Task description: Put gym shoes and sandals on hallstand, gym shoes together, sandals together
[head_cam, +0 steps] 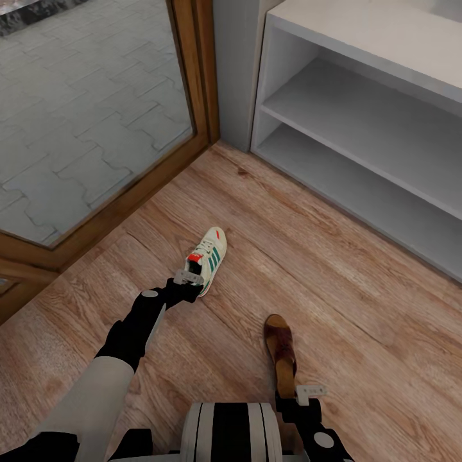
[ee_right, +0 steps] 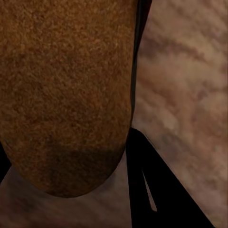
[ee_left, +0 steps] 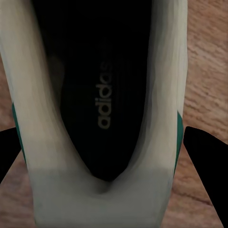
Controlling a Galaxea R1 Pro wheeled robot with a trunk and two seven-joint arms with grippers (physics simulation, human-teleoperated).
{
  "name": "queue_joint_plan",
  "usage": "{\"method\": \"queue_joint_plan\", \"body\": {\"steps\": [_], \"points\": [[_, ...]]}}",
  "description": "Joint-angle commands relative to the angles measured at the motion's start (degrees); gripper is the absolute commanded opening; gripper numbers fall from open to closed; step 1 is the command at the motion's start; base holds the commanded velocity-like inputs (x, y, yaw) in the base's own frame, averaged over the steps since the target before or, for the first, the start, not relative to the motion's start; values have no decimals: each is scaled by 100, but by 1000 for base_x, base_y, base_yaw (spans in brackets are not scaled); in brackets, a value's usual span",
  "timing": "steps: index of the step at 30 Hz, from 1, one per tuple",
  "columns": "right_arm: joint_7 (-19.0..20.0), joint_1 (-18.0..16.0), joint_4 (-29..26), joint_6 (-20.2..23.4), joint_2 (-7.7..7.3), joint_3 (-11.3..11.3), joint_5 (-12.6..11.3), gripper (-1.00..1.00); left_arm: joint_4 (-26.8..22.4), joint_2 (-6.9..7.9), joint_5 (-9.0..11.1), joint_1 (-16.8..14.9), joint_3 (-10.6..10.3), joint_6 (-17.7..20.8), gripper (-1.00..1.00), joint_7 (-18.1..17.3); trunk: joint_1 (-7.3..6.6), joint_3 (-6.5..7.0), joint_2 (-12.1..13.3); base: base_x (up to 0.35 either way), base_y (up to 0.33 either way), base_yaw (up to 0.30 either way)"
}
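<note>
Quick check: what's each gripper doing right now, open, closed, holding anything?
Left gripper: open, fingers either side of the sneaker heel, not clamped.
Right gripper: at the sandal heel; open or closed cannot be told.

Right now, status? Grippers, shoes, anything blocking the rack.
Left gripper open astride gym shoe heel. Right gripper at sandal heel, grip unclear. Both on floor. Hallstand shelves bare, path unobstructed.

Your left gripper (head_cam: 190, 282) sits at the heel of the gym shoe (head_cam: 210, 258) on the floor (head_cam: 359, 295) | the sandal (head_cam: 281, 353) lies right of and nearer you than it, its heel at your right gripper (head_cam: 301, 394) | the hallstand (head_cam: 359, 122) stands beyond, to the right
</note>
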Motion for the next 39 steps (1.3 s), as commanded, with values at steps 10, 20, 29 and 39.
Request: {"method": "queue_joint_plan", "body": {"steps": [10, 20, 29, 39], "points": [[-36, -1, 0, 4, -4, 10, 11, -100, -4, -2, -57, -1, 8, 19, -100, -37, -1, -3, -1, 0, 0, 0], [-36, -1, 0, 4, 1, 10, 11, -100, -1, 2, -57, -1, 8, 19, -100, -37, -1, -3, -1, 0, 0, 0], [-36, -1, 0, 4, -4, 10, 11, -100, -8, 2, -65, 27, 8, 19, -100, -37, -1, -3, -1, 0, 0, 0], [-36, -1, 0, 4, 0, 10, 11, -100, -11, 3, -66, 61, 8, 18, -100, -37, -8, 64, 3, 0, 0, 0]]}}
